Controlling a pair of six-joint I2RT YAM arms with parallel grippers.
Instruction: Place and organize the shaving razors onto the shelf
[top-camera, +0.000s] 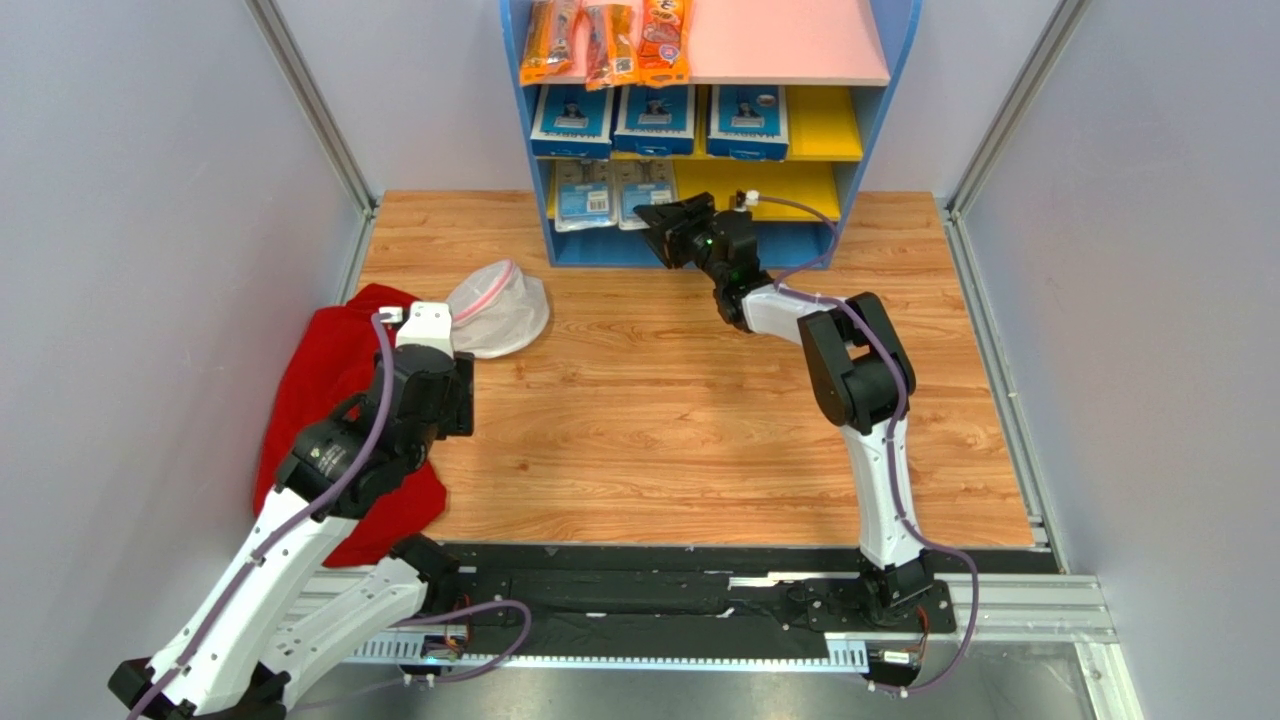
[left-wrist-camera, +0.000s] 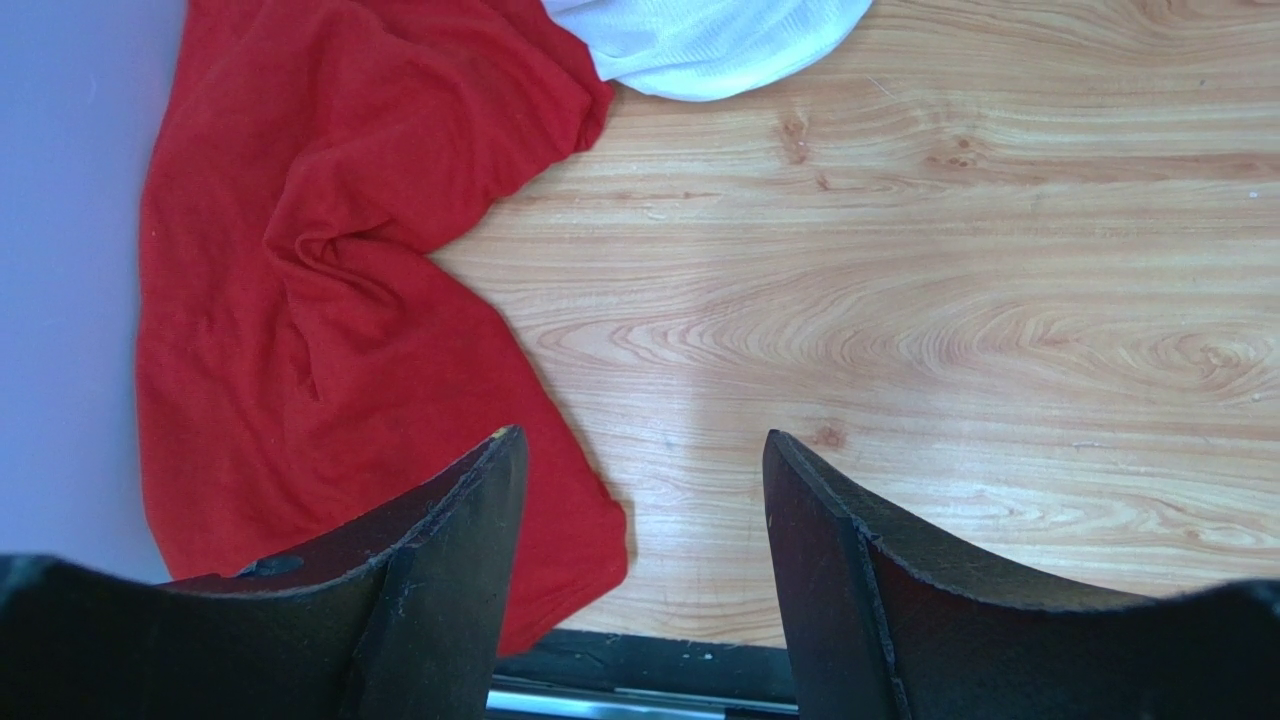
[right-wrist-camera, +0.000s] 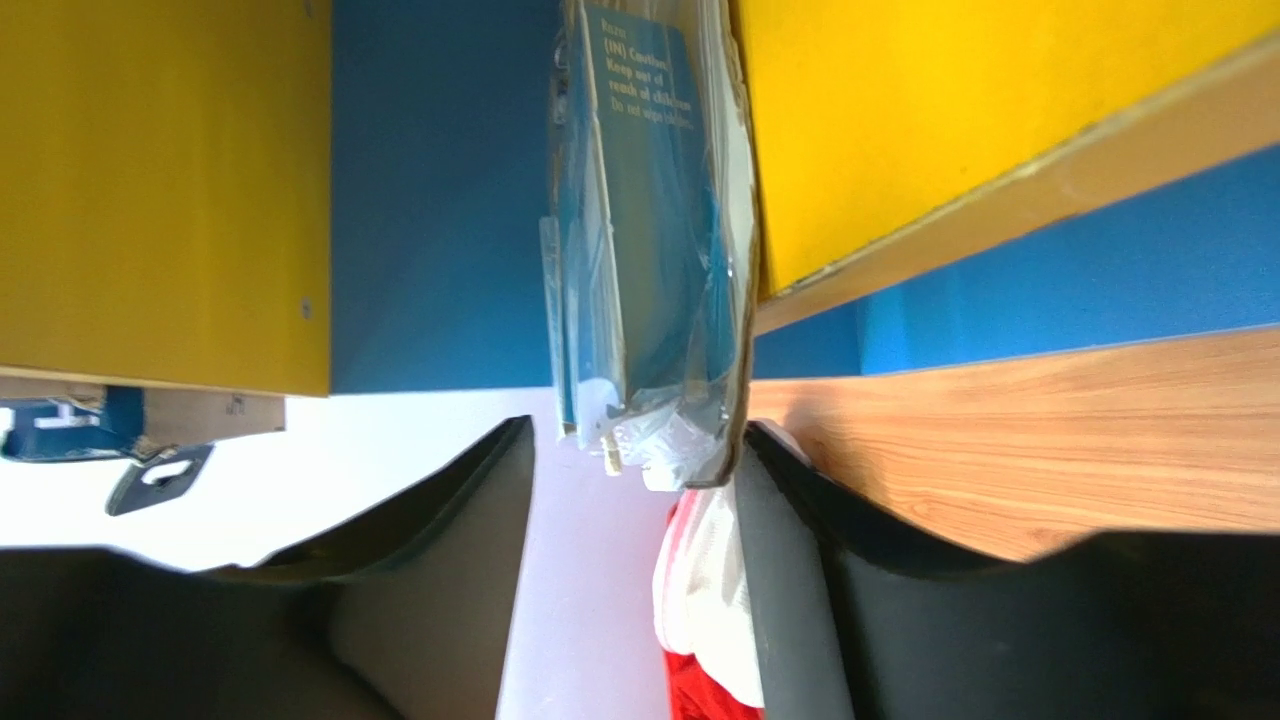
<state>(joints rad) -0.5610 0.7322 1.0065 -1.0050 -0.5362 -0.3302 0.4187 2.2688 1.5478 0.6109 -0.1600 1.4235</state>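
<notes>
The shelf (top-camera: 781, 45) stands at the far edge, blue-framed with a pink top and two yellow boards. Three larger blue shaving razors (top-camera: 654, 120) stand in a row on the upper board. Two paler ones (top-camera: 583, 195) sit on the lower board. My right gripper (top-camera: 672, 225) reaches into the lower shelf. In the right wrist view a razor pack (right-wrist-camera: 646, 240) stands edge-on against the yellow board (right-wrist-camera: 932, 120); the right gripper (right-wrist-camera: 634, 435) is open, its near end just between the fingertips, close to the right finger. My left gripper (left-wrist-camera: 643, 438) hangs open and empty over the table.
Orange snack packets (top-camera: 609, 42) lie on the pink top. A red cloth (top-camera: 323, 390) and a white mesh bag (top-camera: 504, 308) lie at the table's left, beside my left gripper (top-camera: 409, 318). Grey walls close both sides. A black rail (top-camera: 676, 593) runs along the near edge.
</notes>
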